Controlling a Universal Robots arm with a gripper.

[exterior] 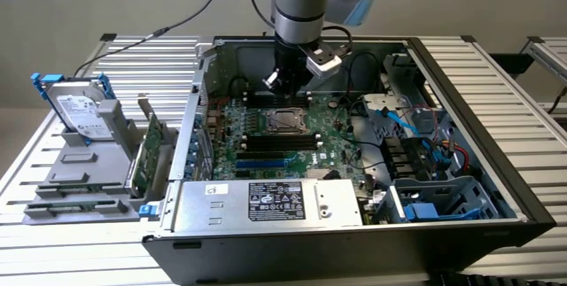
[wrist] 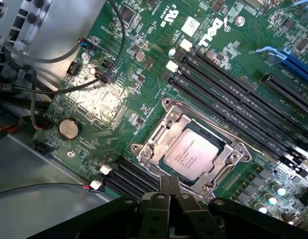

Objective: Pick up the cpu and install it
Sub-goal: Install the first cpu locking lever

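Observation:
The cpu (wrist: 191, 152), a small square chip with a silver-grey top, lies flat inside the metal socket frame (wrist: 159, 139) on the green motherboard (wrist: 119, 99). In the exterior view the cpu (exterior: 285, 121) sits mid-board inside the open computer case (exterior: 461, 100). My gripper (wrist: 170, 188) hovers above the board just beside the socket, its two black fingers pressed together with nothing between them. From the exterior view the gripper (exterior: 278, 81) hangs from the arm a little behind the socket.
Black memory slots (wrist: 233, 94) run beside the socket, and a coin battery (wrist: 69, 128) lies nearby. A silver power supply (exterior: 265, 203) fills the case front, with blue cables (exterior: 403, 120) at the exterior view's right. A hard drive (exterior: 78, 107) and green card (exterior: 153, 141) stand outside at the left.

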